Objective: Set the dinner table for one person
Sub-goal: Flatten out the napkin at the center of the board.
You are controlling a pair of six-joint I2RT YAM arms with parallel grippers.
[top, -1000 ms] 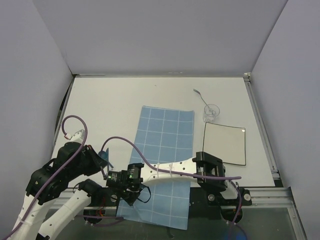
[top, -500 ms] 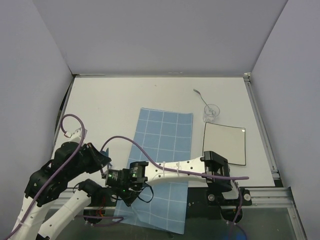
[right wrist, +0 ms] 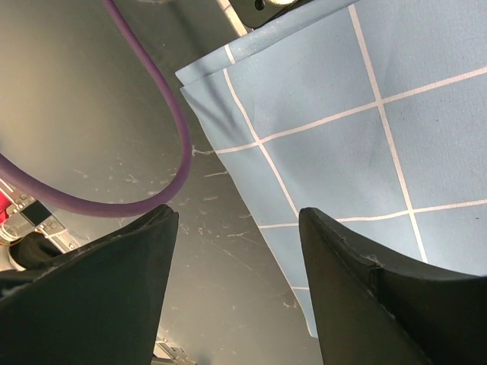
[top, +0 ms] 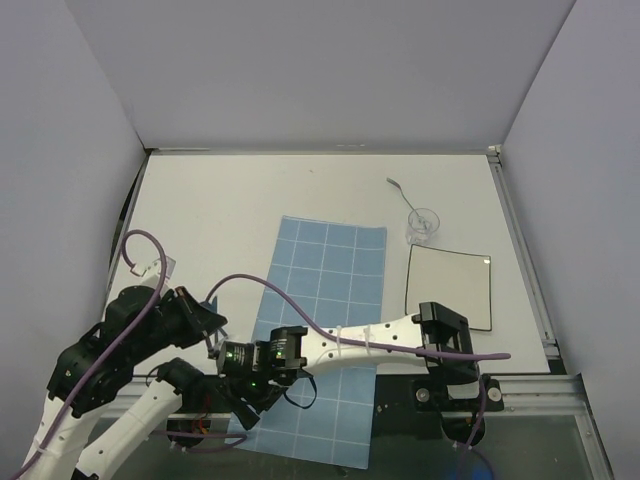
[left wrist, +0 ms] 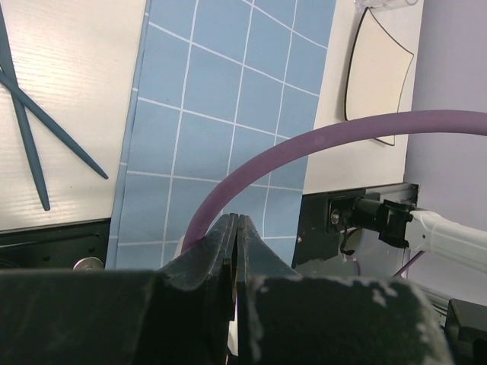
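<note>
The white dinner table (top: 220,200) carries a blue white-gridded mat (top: 325,300) running from its middle down over the near rail. My right gripper (top: 243,400) reaches across to the mat's near-left corner. In the right wrist view it (right wrist: 237,228) stands open, with the mat's corner (right wrist: 365,99) lying loose beyond the fingers and nothing held. My left gripper (left wrist: 237,222) is shut on nothing and hovers left of the mat. Two dark blue chopsticks (left wrist: 34,129) lie crossed on the table left of the mat.
A square white plate (top: 450,288) with a dark rim lies right of the mat. Behind it stands a clear glass (top: 423,225), and a spoon (top: 400,190) leans in it. A purple cable (left wrist: 304,148) arcs over the mat. The black rail (top: 520,385) runs along the near edge.
My right gripper has opened and let go of the mat's near-left corner after dragging it nearer and to the left. The right arm shifted with it; the left arm barely moved.
</note>
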